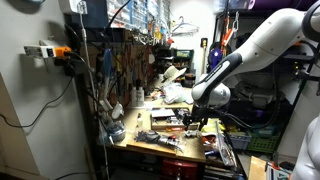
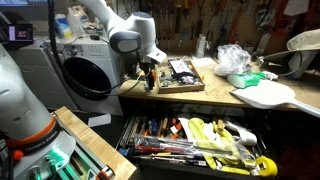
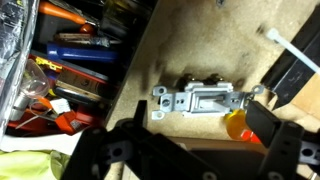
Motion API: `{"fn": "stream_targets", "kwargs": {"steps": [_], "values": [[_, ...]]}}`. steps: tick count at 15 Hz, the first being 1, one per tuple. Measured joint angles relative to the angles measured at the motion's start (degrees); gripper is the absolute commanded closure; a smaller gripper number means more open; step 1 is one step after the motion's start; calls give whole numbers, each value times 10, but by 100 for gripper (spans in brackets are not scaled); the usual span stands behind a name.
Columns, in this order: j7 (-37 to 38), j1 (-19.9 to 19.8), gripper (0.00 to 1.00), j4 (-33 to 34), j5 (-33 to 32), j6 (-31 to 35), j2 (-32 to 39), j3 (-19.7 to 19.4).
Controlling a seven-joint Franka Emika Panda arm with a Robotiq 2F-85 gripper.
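Wrist view: hand (image 3: 200,113) wide open and empty, just above grey wall switch (image 3: 205,95) on wooden bench (image 3: 200,40).

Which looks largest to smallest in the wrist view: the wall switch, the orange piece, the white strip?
1. wall switch
2. white strip, long but thin, cut off by the frame; rank unsure
3. orange piece

On the bench (image 3: 190,40), a switch (image 3: 200,98) lies just ahead of the gripper (image 3: 197,125) in the wrist view. Left of the bench edge, an open drawer (image 3: 70,60) holds tools (image 3: 85,45). In an exterior view, a bag (image 2: 235,60) sits right of the gripper.
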Motion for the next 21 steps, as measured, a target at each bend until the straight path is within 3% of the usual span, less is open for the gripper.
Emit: {"fn": "stream_targets", "kwargs": {"steps": [1, 4, 7, 9, 12, 21], "values": [[0, 0, 34, 0, 0, 0, 0, 0], [0, 0, 58, 0, 0, 0, 1, 0], [0, 0, 73, 1, 0, 0, -1, 0], [0, 0, 90, 3, 1, 0, -1, 0], [0, 0, 96, 3, 1, 0, -5, 0], [-4, 1, 93, 3, 15, 0, -6, 0]]}}
